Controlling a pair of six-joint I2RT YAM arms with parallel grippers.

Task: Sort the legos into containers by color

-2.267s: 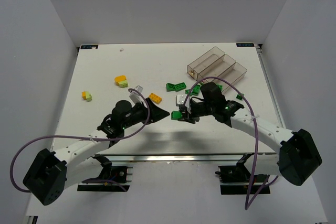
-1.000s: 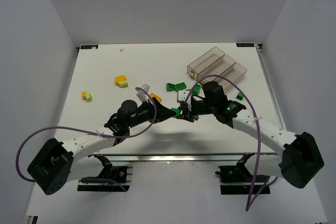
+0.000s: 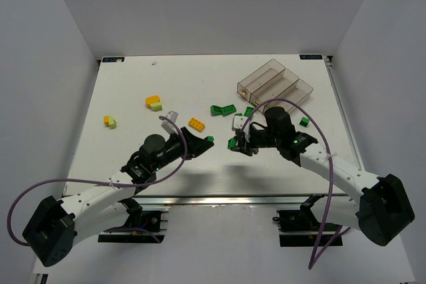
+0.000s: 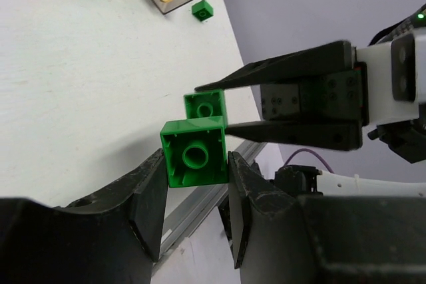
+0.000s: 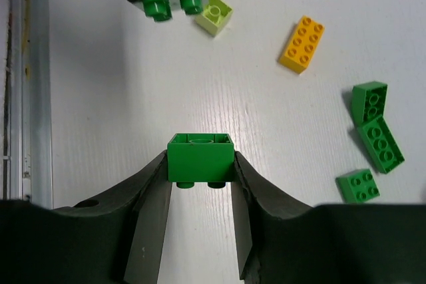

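While both arms hang over the near middle of the worktop (image 3: 133,78), my left claw (image 4: 194,165) is closed partway onto a dark green brick (image 4: 194,149). Its pads press two opposite sides, and the hollow underside faces the wrist camera. My right claw (image 5: 200,164) pinches a second dark green brick (image 5: 200,156) the same way, studs down, apparently lifted off the surface. The two tips face each other, near but apart.

Directions below are read from the gap between the claws, 12 o'clock being the far edge.
- 11 o'clock, near: orange brick (image 3: 196,124), loose.
- 12 o'clock: dark green pair (image 3: 223,110), loose.
- 1 o'clock: green piece (image 3: 248,111), just short of the containers (image 3: 276,83), three clear bins side by side farther out on the same bearing.
- 2 to 3 o'clock: small green brick (image 3: 303,122), loose.
- 10 o'clock, well apart: orange-and-lime cluster (image 3: 154,102); farther left, a smaller orange-and-lime pair (image 3: 110,121).

An orange-gold shape shows through one bin's end wall; I cannot tell whether it is a brick.

Judgement: early in the sort. Two greens are in hand, at least one more is already binned, and every colour has pieces left on the worktop.
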